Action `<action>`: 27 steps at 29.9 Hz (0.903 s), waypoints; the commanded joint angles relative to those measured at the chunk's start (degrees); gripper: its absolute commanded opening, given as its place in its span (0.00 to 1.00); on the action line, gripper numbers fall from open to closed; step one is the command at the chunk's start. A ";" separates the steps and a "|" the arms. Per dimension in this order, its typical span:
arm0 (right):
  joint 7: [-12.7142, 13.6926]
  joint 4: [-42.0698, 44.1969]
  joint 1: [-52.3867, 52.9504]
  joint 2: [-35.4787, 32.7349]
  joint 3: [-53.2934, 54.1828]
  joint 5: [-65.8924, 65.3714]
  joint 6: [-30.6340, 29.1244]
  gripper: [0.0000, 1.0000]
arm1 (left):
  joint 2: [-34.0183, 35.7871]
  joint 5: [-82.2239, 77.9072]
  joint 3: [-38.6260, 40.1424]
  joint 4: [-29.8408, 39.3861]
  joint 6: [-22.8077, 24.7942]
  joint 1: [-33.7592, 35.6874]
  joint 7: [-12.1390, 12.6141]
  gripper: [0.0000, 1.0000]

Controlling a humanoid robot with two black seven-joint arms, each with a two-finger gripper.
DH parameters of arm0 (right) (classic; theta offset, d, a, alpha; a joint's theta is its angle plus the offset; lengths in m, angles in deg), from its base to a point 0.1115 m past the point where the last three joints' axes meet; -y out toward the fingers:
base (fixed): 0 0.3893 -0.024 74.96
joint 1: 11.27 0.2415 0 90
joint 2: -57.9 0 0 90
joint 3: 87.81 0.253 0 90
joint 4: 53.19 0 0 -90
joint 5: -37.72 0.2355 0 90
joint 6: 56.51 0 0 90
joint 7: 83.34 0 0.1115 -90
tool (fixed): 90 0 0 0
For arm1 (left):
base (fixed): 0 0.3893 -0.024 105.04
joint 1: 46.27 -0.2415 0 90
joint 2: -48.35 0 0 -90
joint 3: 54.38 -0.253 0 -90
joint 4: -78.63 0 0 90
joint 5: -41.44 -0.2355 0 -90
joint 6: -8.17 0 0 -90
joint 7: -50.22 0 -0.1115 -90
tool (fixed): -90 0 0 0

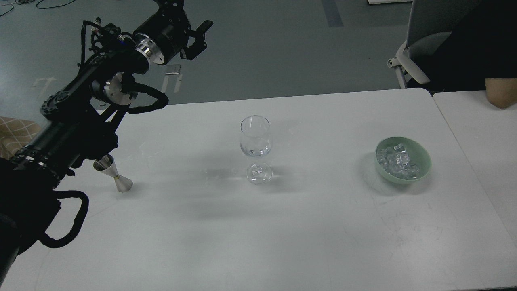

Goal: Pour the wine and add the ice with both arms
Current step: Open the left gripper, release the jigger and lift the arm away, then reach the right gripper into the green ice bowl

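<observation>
A clear stemmed wine glass (pixel 256 137) stands upright near the middle of the white table (pixel 282 234); it looks nearly empty. The ice (pixel 398 161) lies as several clear cubes in a pale green bowl (pixel 422 155) at the right. A steel jigger (pixel 115 178) stands at the left, its top partly behind my left arm (pixel 80 121). My left gripper (pixel 198 39) hangs open and empty, high over the floor beyond the table's far edge, up and left of the glass. No wine shows. My right arm is out of view.
A second white table (pixel 480 133) adjoins on the right. A grey chair (pixel 424 36) and a person's bare forearm (pixel 501 91) sit at the far right corner. Grey floor lies beyond the far edge.
</observation>
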 commanded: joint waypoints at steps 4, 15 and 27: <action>-0.64 -4.88 -0.34 0.60 -3.56 -13.72 -1.01 1.00 | 0.09 0.07 0.68 -0.15 0.33 0.06 0.00 0.99; 0.24 -4.19 -0.26 10.52 -15.69 -21.26 -1.01 1.00 | 1.68 0.86 0.76 0.03 1.56 -0.12 0.00 0.99; 1.12 0.29 2.02 25.12 -22.19 -38.86 -1.01 1.00 | 2.12 0.95 0.85 0.20 2.18 -0.38 -0.09 0.99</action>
